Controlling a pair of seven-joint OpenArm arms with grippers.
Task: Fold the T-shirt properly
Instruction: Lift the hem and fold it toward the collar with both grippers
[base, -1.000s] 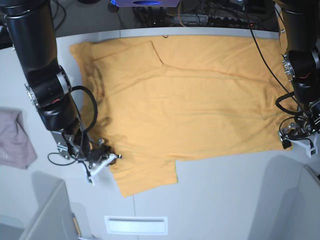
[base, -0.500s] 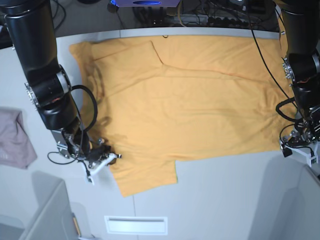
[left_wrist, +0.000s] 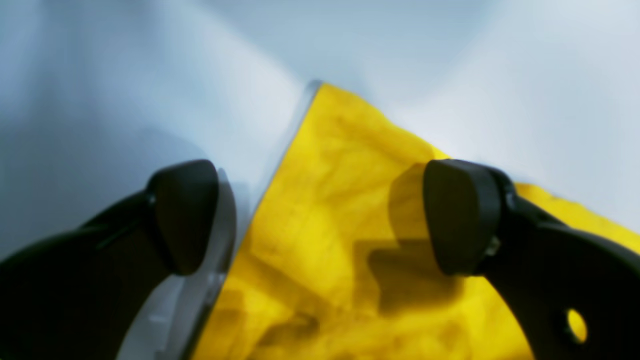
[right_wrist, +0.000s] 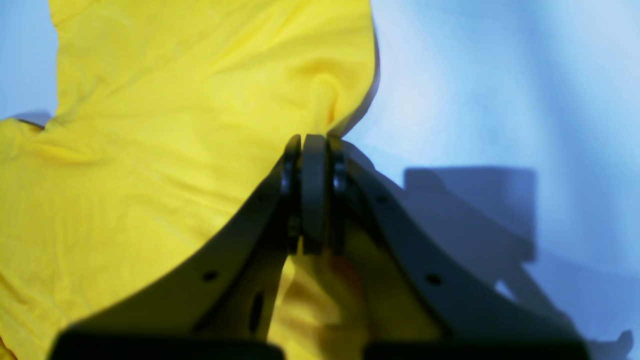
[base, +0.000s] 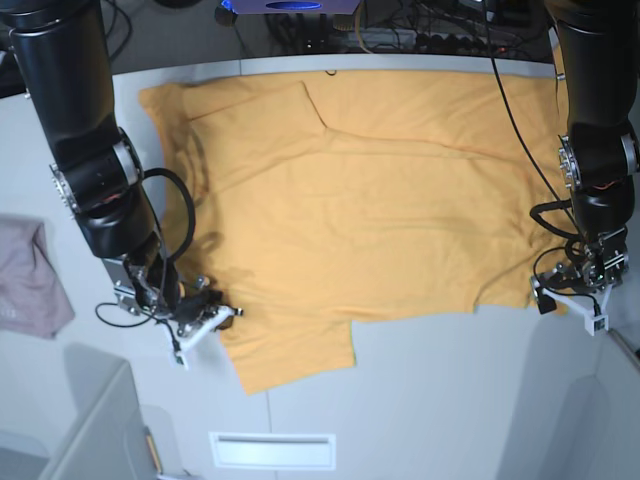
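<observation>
the t-shirt (base: 350, 210) lies spread flat over the grey table (base: 450, 400), filling most of the base view from about 10 o'clock round to 4 o'clock, with one sleeve hanging toward 6 o'clock. my right gripper (base: 213, 318) sits at about 8 o'clock in that view, at the shirt's edge beside the sleeve; my right wrist camera shows its fingers (right_wrist: 314, 190) pressed tight together with a pinch of the yellow cloth bunched at their tips. my left gripper (base: 572, 300) is at about 4 o'clock, right at the shirt's corner. its fingers (left_wrist: 462, 215) stand wide apart, one over the cloth and the other over bare table, with the shirt's edge running between them; they hold nothing. a pinkish cloth (base: 28, 280) lies at 9 o'clock, well apart from the shirt.
</observation>
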